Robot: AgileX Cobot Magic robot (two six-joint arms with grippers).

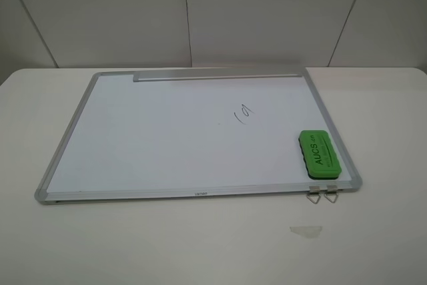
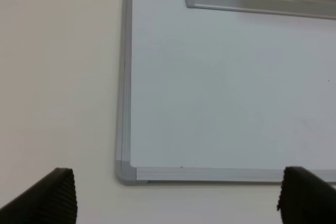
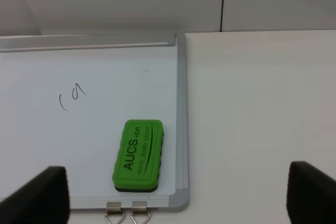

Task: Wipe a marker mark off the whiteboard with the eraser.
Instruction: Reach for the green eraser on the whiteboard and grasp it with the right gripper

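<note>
**Claws standing wide open, eraser (image 1: pixel 321 154) lying free on the whiteboard (image 1: pixel 153 138)**

Left claw (image 2: pixel 176 203) is hanging above the table (image 1: pixel 387 118) just off one corner of the whiteboard. Its two dark ribbed fingers (image 2: pixel 52 198) are showing only at the edges of the left wrist view, spread far apart with nothing between them. Right claw (image 3: pixel 176 195) is hovering off the near edge of the board, at the eraser's corner. Its fingers (image 3: pixel 44 195) are equally wide apart and are gripping nothing. Neither claw is showing in the high view.

The whiteboard is lying flat on the pale table, with its grey tray strip (image 1: pixel 217 77) running along the far long edge. The green eraser is sitting on the board in the near right corner, lettering up, close to the frame and apart from both claws. Two small metal clips (image 1: pixel 323 195) are sticking out from under the frame just below it.

The marker mark (image 1: pixel 243 115), a short stroke beside a looped "9", is sitting on the white surface up and to the left of the eraser, well clear of it. A tiny dark dot (image 1: pixel 219 123) is showing a little further left. On the table in front of the board a small pale scrap (image 1: pixel 305 231) is lying, possibly clear tape, though it is too faint to tell.
</note>
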